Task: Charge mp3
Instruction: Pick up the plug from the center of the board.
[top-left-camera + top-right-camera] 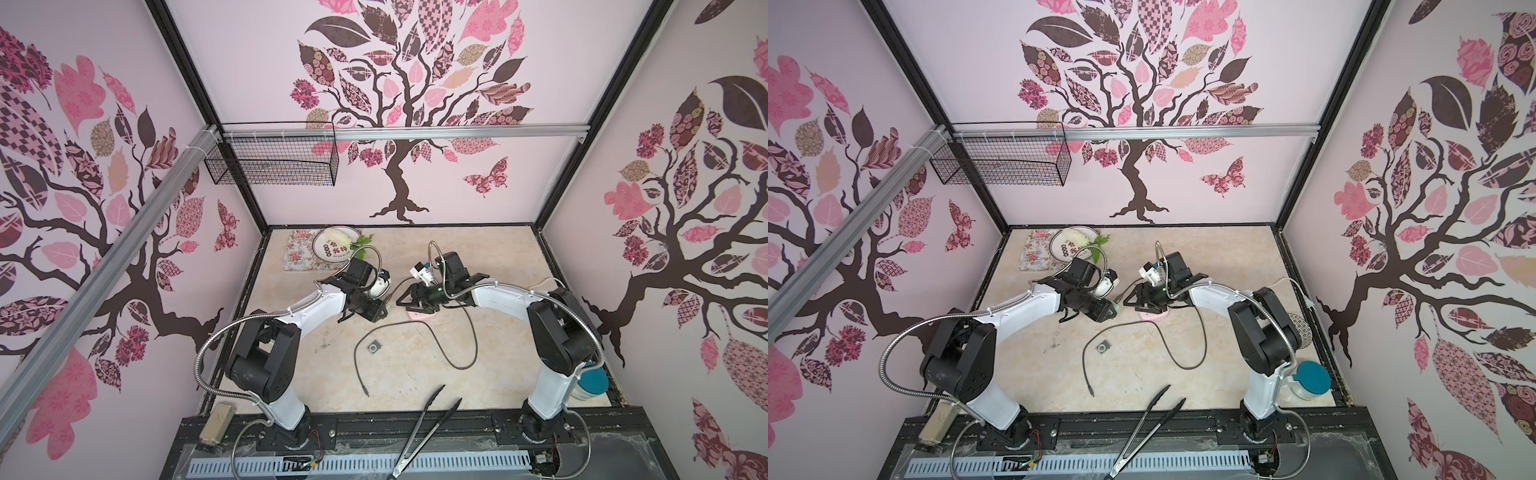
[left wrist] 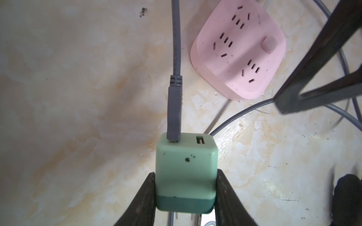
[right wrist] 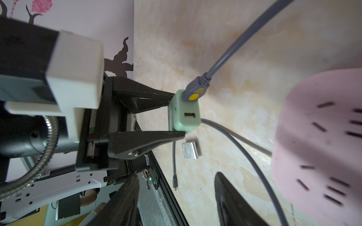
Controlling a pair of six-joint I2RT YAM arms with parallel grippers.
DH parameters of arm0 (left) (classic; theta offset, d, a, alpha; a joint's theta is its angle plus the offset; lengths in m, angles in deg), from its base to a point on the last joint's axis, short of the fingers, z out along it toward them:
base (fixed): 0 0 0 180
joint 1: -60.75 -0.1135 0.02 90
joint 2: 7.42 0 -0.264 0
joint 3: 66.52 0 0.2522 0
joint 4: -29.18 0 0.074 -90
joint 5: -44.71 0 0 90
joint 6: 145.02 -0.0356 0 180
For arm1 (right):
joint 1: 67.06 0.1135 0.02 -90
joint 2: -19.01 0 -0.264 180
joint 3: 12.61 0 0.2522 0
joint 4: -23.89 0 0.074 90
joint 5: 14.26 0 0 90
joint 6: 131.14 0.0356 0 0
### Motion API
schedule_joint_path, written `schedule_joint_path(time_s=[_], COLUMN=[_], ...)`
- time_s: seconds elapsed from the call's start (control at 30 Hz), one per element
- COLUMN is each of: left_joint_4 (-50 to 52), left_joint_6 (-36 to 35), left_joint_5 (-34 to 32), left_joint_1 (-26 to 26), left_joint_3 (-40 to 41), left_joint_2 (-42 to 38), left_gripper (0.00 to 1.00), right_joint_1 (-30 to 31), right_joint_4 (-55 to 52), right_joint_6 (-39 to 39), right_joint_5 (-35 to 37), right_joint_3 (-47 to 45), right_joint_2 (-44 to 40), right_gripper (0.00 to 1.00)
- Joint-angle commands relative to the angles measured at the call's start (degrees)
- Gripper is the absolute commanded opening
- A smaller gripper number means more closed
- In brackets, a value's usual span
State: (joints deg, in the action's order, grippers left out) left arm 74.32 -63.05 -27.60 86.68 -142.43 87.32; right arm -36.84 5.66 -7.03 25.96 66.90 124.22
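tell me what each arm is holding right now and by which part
Left gripper holds the green charger by its two opposite sides, near the prong end. Right gripper holds nothing; its jaws stand open.

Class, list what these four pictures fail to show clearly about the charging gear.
- Pink power strip: in both top views, mostly hidden under the right end effector.
- mp3: its port is too small in both top views.
- Mint-green charger: prongs, left wrist view, largely hidden behind its own body.
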Motion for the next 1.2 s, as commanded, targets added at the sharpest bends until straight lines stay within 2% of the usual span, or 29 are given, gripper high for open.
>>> schedule_joint_path(time_s=[0.0, 0.27, 0.5, 0.6, 0.77, 1.0, 1.17], left_joint_4=[-3.01, -2.68, -1.89, -2.24, -2.32, -2.71, -2.67], left_joint_6=[-0.91, -1.84, -2.81, -2.78, -3.21, -3.95, -4.35], left_joint_5=[3.67, 5.25, 5.51, 5.99, 5.15, 2.3, 1.29], left_joint_1=[0.34, 0.53, 0.72, 0.94, 1.55, 3.14, 3.64], left_joint_3=[-1.64, -1.99, -1.64, -1.62, -2.11, -3.65, -4.39], left_joint_2=[-3.26, -4.88, -4.7, -4.74, -4.41, -2.8, -1.67], left_gripper=[0.39, 0.39, 0.39, 0.39, 0.4, 0.41, 0.42], right_joint_1=[0.51, 1.24, 1.26, 1.31, 1.55, 1.69, 1.71], right_joint_4=[0.92, -2.74, 3.42, 2.24, -0.42, -4.64, -5.93], right_joint_6=[-0.38, -1.89, 2.12, 2.01, 0.42, -2.5, -3.57], right_joint_5=[-2.19, 0.63, 0.33, 0.82, 0.82, 0.36, -0.16], right_joint_3=[2.62, 6.23, 5.1, 6.25, 7.71, 9.69, 10.16], right_joint_2=[3.38, 6.49, 6.02, 7.29, 8.3, 8.93, 9.08], right_gripper=[0.61, 0.58, 0.57, 0.55, 0.45, 0.42, 0.3])
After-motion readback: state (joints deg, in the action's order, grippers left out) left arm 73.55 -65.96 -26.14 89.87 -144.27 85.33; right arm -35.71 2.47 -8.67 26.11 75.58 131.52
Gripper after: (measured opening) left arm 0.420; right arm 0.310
